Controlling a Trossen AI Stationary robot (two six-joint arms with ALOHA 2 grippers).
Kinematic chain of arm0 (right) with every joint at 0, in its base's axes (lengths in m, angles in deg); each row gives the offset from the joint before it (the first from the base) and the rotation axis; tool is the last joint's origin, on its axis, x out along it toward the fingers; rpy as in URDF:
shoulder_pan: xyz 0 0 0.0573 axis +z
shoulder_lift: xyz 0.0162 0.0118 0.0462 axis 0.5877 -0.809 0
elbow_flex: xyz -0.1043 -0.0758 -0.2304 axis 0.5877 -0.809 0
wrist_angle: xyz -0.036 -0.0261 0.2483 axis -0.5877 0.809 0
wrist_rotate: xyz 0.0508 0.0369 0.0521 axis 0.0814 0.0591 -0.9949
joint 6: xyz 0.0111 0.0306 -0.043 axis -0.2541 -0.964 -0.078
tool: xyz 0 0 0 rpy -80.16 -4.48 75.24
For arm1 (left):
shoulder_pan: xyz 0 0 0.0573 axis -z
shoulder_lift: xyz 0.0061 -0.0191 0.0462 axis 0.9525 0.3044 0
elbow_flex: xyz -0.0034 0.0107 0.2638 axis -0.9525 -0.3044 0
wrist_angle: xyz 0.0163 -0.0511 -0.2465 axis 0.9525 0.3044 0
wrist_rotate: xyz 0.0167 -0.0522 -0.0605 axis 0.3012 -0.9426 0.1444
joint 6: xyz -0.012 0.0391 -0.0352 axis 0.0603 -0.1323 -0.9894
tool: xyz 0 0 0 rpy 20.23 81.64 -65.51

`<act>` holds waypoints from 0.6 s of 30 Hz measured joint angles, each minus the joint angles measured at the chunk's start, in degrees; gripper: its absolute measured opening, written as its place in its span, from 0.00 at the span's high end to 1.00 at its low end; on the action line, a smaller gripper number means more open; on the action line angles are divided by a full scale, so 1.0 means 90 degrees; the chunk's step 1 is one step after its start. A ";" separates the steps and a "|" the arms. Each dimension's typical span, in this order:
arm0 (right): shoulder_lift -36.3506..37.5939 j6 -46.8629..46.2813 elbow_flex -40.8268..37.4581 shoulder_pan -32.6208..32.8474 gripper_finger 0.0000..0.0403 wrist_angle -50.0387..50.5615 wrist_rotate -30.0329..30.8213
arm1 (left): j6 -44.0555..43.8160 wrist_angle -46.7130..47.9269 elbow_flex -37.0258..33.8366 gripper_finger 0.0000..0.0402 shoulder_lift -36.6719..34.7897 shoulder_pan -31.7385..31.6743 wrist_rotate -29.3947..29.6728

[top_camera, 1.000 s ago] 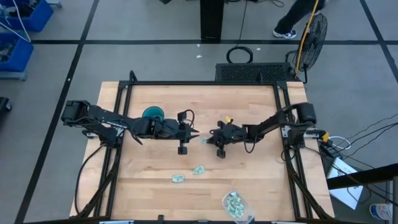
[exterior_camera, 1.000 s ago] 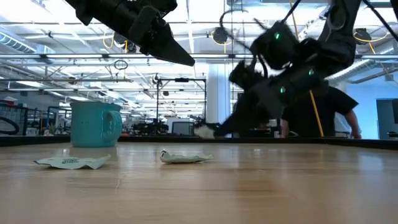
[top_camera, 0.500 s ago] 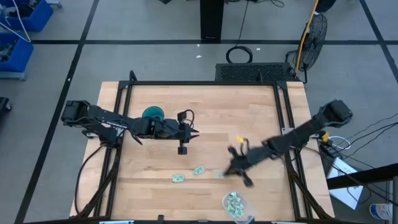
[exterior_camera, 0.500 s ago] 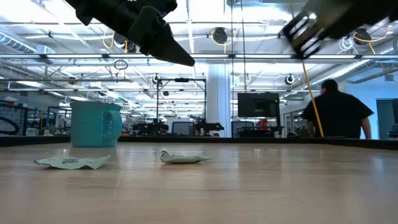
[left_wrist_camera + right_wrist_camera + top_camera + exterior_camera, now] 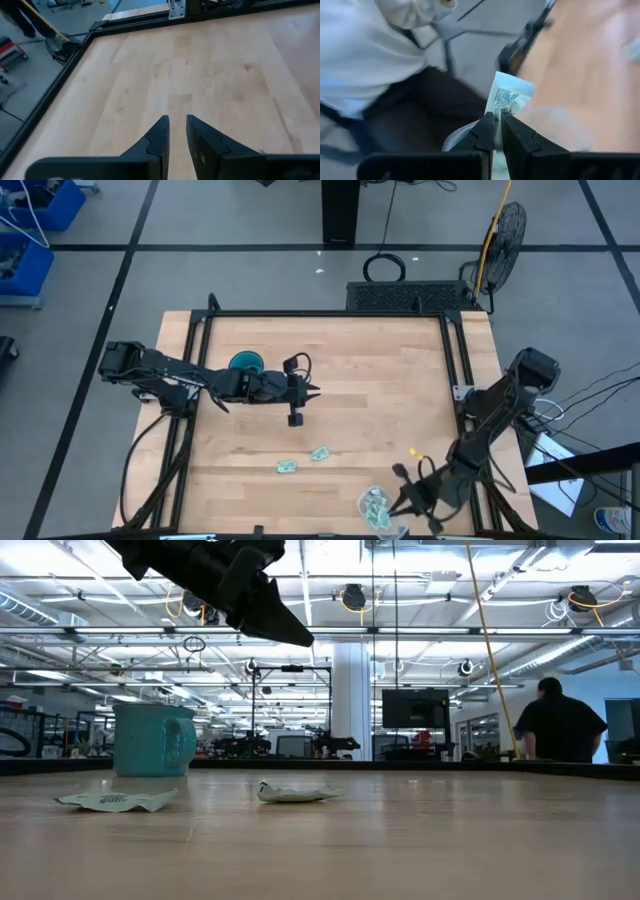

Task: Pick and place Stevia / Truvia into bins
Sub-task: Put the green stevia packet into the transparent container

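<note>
Sachet (image 5: 507,100) pinched between the right gripper's (image 5: 408,498) fingers, which are closed tight on its lower edge; most of the paper sticks out past the tips. In the high view that gripper sits at lower right of frame, just beside the tub (image 5: 379,511) at the table's near edge, so the drop looks about to happen but isn't done. Tub already has several pale green sachets in it, exact count too small to tell. Two more sachets lie loose on the wood at lower centre: one (image 5: 287,467) left, one (image 5: 320,452) just right of it, near each other, well apart from the mug (image 5: 246,362). Low view shows both flat on the table, mug behind them at left. Mug contents can't be seen.

Left gripper (image 5: 313,392) hangs over mid-table right of the mug, fingers nearly together with a thin gap, holding nothing.

Judgement: well along; left is this release plus the two loose sachets.
</note>
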 joint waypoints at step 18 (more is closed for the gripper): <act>-0.0874 -0.0646 -0.0002 -0.0027 0.77 -0.0371 -0.0537 | -0.0756 -0.0002 0.0000 0.82 0.0000 0.0000 0.0007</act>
